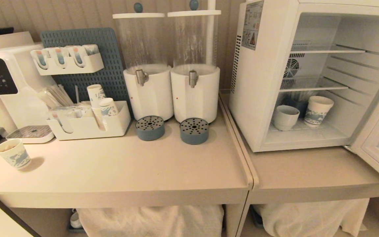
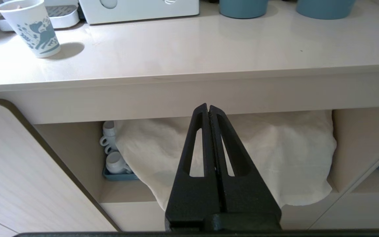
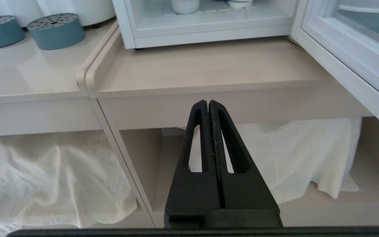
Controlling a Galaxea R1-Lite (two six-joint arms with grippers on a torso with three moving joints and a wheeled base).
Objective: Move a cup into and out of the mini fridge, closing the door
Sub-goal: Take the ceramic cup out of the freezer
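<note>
Two pale table tops stand side by side before a ribbed wall, with white cloth on the shelves under them; the mini fridge sits on the right one and its door is swung wide open. Both arms hang low in front of the table edge; the left gripper and the right gripper have their jaws pressed together, holding nothing. The cup stands on the fridge floor, above and beyond the right jaws, just beside a paper cup. I judge the step is to take it out: the right jaws should open first, enter between the frame and the door, come at the cup from its free side, and lift low under the wire shelf; the risk is to knock the paper cup.
</note>
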